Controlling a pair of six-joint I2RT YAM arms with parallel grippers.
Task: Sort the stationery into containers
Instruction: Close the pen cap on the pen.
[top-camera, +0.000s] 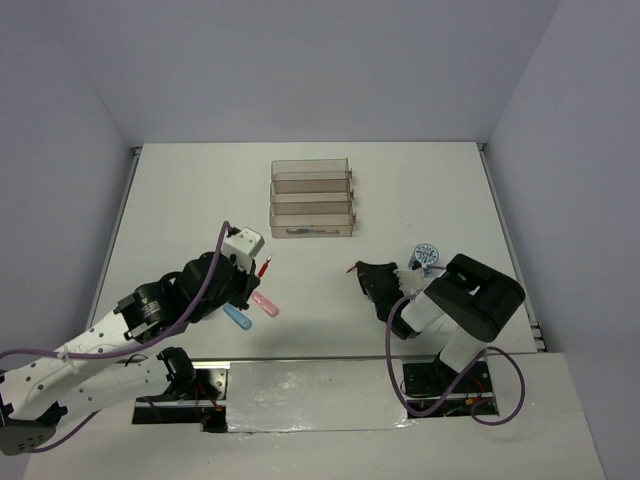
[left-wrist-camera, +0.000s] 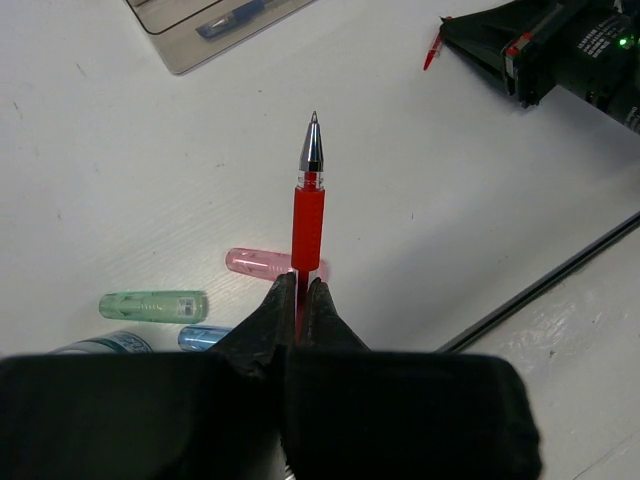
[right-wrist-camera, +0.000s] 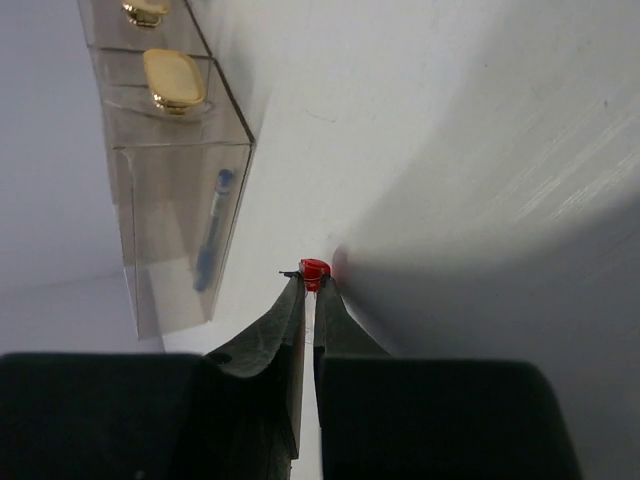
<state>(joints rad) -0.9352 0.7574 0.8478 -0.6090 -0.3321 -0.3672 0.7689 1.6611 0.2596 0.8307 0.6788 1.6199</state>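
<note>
My left gripper (left-wrist-camera: 300, 292) is shut on a red pen (left-wrist-camera: 308, 215), whose silver tip points forward above the table; from above, the pen (top-camera: 265, 267) pokes out of the left gripper (top-camera: 256, 275). My right gripper (right-wrist-camera: 313, 285) is shut on a small red cap (right-wrist-camera: 315, 272), low over the table, seen from above at the right gripper (top-camera: 358, 270). The clear containers (top-camera: 312, 200) stand at the back centre; the nearest tray (right-wrist-camera: 170, 210) holds a blue pen (right-wrist-camera: 210, 230). Pink (left-wrist-camera: 260, 262), green (left-wrist-camera: 153, 305) and blue (left-wrist-camera: 205, 337) capsules lie under my left gripper.
A blue patterned roll (top-camera: 425, 257) lies just right of my right gripper. Another roll (left-wrist-camera: 100, 346) peeks out beside the green capsule. Two yellow knobs (right-wrist-camera: 172, 80) sit on the trays' right ends. The table's front edge (left-wrist-camera: 540, 285) runs close in front of the capsules.
</note>
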